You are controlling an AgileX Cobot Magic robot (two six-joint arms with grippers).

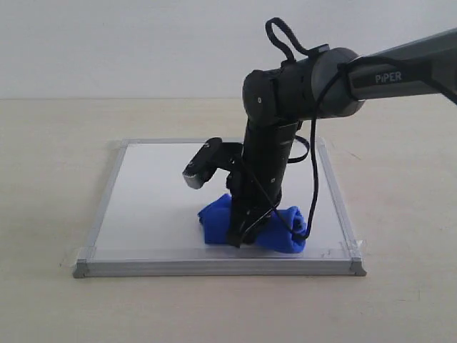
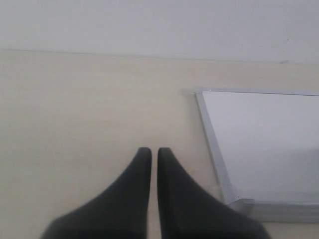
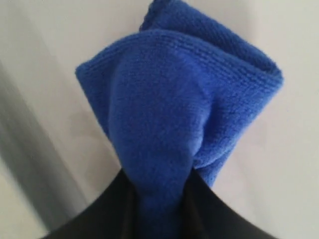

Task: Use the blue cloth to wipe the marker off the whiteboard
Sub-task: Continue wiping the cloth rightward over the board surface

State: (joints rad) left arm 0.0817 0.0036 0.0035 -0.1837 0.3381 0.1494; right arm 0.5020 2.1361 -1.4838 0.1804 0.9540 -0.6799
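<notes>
— Since the right claw (image 1: 243,236) points straight down, what sits beneath it?

— The whiteboard (image 1: 143,214), flat on the table (image 1: 50,143). Its white face spreads out to either side of the claw and behind it, and the near frame rail lies just in front of the tips.

— And the blue cloth (image 1: 285,232)?

— Bunched right at the tips and resting on the board. The wrist view shows the two fingers pinching a fold of it, with the rest bulging out beyond them.

— Where is the marker line?

— I can't find it on any bare part of the board. It may be hidden under the cloth or the arm, or it may be gone; I cannot tell.

— Which step is this, then?

— The wiping itself, I'd judge: cloth gripped and down on the surface.

— What about the left claw (image 2: 154,154)?

— It's idle. Its fingers are pressed almost together on nothing, over bare table, with a corner of the board off to one side.

— What does the next move call for?

— Keeping the pinch firm, pressing lightly, and sweeping the cloth sideways across the face. The cloth should stay clear of the near rail so it doesn't snag. Then lift to check for ink.
</notes>
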